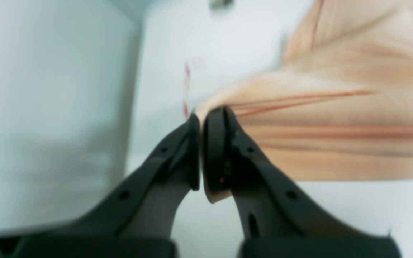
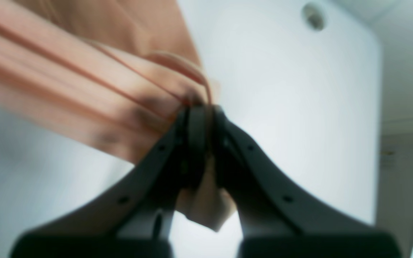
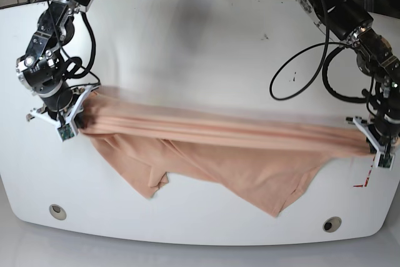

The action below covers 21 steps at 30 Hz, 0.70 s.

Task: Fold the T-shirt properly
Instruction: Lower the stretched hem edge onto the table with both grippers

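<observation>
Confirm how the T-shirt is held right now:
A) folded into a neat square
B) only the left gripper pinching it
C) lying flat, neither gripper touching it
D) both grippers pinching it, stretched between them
D: the left gripper and right gripper each clamp an end of the T-shirt, pulled taut across the table.

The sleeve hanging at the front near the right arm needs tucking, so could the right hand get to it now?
Probably not yet: the right hand is shut on the T-shirt, stretching it with the left hand. The sleeve itself lies uncovered.
</observation>
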Motion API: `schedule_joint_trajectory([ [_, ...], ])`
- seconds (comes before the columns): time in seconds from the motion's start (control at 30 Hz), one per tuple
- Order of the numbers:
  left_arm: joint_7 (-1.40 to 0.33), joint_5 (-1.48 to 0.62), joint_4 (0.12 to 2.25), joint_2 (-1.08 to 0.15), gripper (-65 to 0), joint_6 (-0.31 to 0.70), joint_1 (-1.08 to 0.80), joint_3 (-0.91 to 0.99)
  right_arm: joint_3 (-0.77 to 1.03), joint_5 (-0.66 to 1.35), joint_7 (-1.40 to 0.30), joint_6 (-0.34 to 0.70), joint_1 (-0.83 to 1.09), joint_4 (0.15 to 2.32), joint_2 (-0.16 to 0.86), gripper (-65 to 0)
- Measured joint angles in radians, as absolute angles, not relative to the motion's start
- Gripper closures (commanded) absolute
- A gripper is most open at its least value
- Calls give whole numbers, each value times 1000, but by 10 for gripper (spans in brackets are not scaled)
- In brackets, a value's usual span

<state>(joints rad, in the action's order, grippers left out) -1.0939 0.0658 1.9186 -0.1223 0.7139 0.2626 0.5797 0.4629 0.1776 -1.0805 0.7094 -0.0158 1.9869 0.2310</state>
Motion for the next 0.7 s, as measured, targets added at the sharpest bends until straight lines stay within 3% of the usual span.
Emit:
schedule_joint_trajectory([
  [0.4, -988, 73, 1918, -125, 0, 714, -5, 683, 465, 177, -1056, 708, 182, 1989, 166, 0],
  [0.7, -982, 78, 1916, -147, 0, 715, -66, 682, 466, 162, -1056, 708, 274, 1991, 118, 0],
])
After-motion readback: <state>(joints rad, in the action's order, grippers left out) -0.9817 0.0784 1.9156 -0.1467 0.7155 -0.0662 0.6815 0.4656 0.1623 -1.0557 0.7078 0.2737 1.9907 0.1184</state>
